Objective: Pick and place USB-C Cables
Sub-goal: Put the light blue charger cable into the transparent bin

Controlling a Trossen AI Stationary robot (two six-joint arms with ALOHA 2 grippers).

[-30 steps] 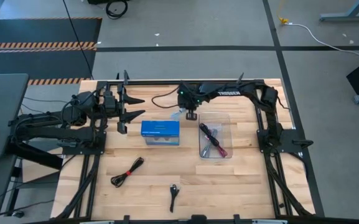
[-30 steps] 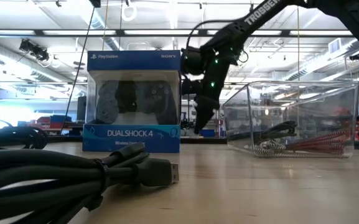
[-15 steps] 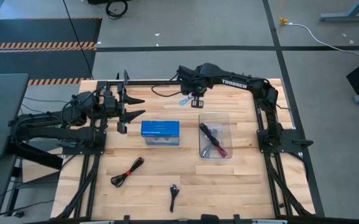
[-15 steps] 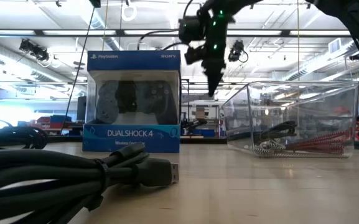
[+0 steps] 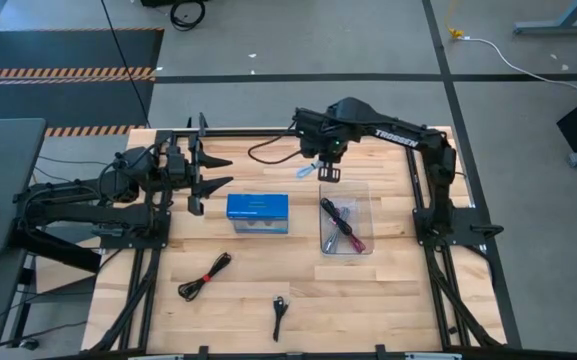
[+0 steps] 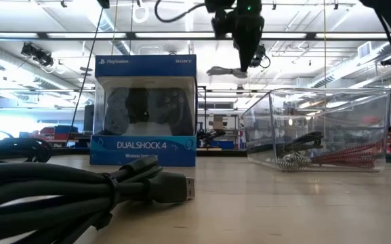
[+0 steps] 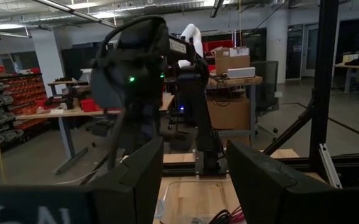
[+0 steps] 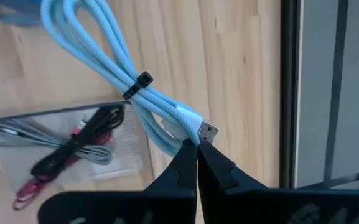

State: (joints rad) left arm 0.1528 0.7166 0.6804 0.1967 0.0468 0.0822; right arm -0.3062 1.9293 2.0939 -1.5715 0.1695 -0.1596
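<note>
our right gripper [image 8: 196,149] hung in the air above the far edge of the clear tray [image 5: 360,190], its fingers [image 8: 180,163] pinched on a pale blue usb-c cable [image 8: 114,68], held near its plug end so that the tied bundle stuck out sideways. in the high view the cable showed only as a small pale patch beside the gripper [image 5: 329,172]. the tray already held three cables: a black one [image 8: 73,144], a grey one [image 8: 23,134] and a magenta one [image 8: 30,186]. two more black cables lay on the wooden surface [image 5: 388,300], one coiled near the front left [image 5: 204,276] and a smaller one at the front middle [image 5: 279,316]. a blue box [image 5: 258,212] stood between the tray and our left gripper [image 5: 211,175], which waited at the left side with its fingers [image 7: 132,180] spread apart, holding nothing.

we judged this to be the carry step, with the cable lifted and nearly over its goal. the next move called for bringing the bundle fully over the tray's opening, lowering it so the loop cleared the wall, and then parting the fingers.
</note>
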